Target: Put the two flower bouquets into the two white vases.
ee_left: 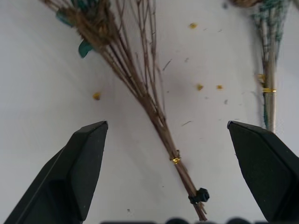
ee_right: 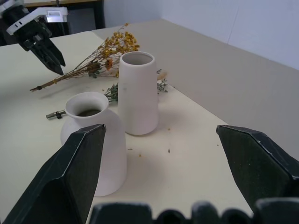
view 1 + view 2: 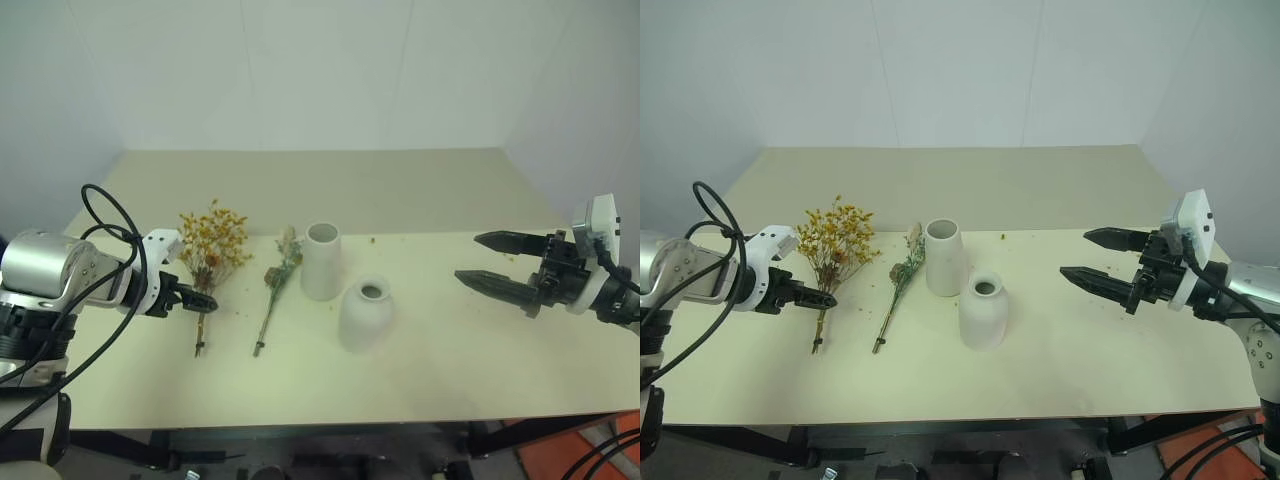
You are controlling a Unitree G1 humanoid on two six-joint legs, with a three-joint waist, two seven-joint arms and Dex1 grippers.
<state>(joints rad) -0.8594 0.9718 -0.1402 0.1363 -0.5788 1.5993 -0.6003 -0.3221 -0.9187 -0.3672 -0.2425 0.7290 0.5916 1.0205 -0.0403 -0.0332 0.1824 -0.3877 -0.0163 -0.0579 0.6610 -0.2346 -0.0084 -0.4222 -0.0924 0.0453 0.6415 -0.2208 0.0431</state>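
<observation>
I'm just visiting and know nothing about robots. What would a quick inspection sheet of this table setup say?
Surface: cream table, bare at its far side.
Job's things: bushy yellow bouquet and grey-green sprig lie flat, side by side; tall vase and short rounded vase stand upright, both empty.
Clutter: tiny flower crumbs near the stems.
Grippers: left gripper open, straddling the bushy bouquet's stems; right gripper open, apart from the vases.
Cables: black cable looped over the left arm.
Surroundings: plain white walls.
</observation>
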